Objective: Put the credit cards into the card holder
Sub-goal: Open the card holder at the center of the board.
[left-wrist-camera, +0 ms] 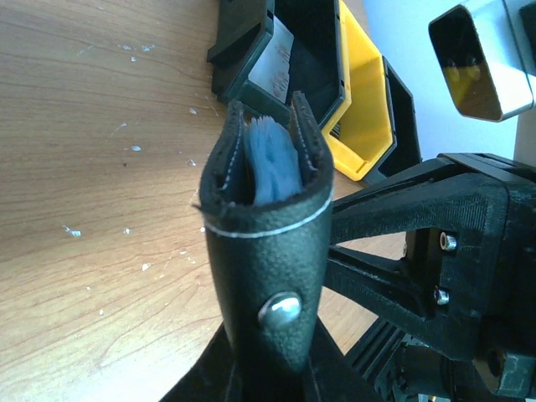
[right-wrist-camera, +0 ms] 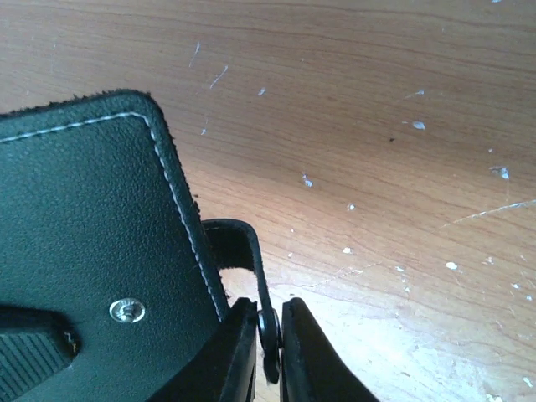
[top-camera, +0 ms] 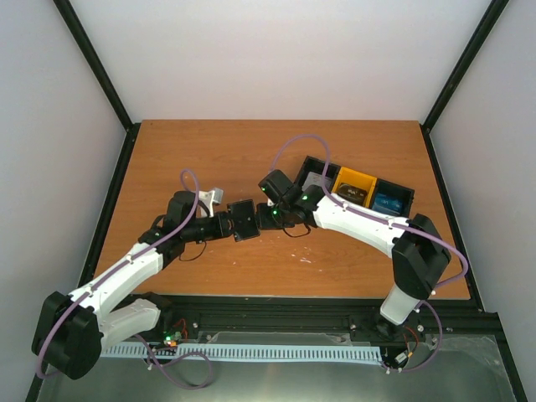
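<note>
The black card holder is held above the table between both grippers. My left gripper is shut on its lower end. In the left wrist view the holder stands edge-on in my left gripper, with only fuzzy blue lining inside its open top and a metal snap facing me. My right gripper is shut on the holder's clasp tab. In the right wrist view the tab's snap sits pinched between the right gripper, and the holder's stitched face fills the left.
A three-compartment black-and-yellow tray stands at the back right, with a grey-white card, a dark item and a blue card in it. It also shows in the left wrist view. A small white camera mount sits behind the left gripper.
</note>
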Robot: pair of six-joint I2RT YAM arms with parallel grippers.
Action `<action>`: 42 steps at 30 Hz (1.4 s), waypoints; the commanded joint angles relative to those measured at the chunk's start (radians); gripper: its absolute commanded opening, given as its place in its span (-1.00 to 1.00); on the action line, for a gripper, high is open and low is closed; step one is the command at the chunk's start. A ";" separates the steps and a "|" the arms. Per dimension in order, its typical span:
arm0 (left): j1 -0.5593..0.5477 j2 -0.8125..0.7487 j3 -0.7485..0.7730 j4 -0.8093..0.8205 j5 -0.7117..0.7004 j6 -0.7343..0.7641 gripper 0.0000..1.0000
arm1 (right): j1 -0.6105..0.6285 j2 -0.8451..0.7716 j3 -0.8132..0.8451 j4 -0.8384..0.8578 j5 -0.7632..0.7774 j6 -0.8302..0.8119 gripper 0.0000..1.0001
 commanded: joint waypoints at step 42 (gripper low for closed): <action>0.009 0.236 -0.030 0.126 -0.065 0.072 0.47 | -0.008 -0.005 -0.123 -0.205 0.284 0.051 -0.94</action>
